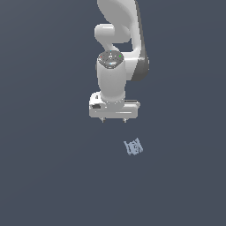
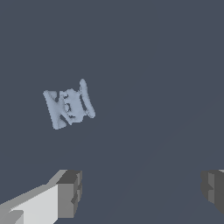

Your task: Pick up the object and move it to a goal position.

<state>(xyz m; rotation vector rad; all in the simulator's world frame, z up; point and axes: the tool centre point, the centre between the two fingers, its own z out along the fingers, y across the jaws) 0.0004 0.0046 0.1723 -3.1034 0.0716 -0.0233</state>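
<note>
The object (image 1: 133,147) is a small pale blue-grey angular lump with darker patterning, lying on the dark grey floor. In the exterior view it sits lower than the white arm's hand and slightly toward that view's right. My gripper (image 1: 113,120) hangs apart from it, open, with nothing between its short fingertips. The wrist view shows the object (image 2: 68,105) lying alone on the floor, well away from the two grey fingers (image 2: 70,193), which stand wide apart. Nothing touches the lump.
A plain dark grey floor (image 1: 44,176) fills both views. The white arm (image 1: 117,39) rises behind the gripper in the exterior view. No other object or marker shows.
</note>
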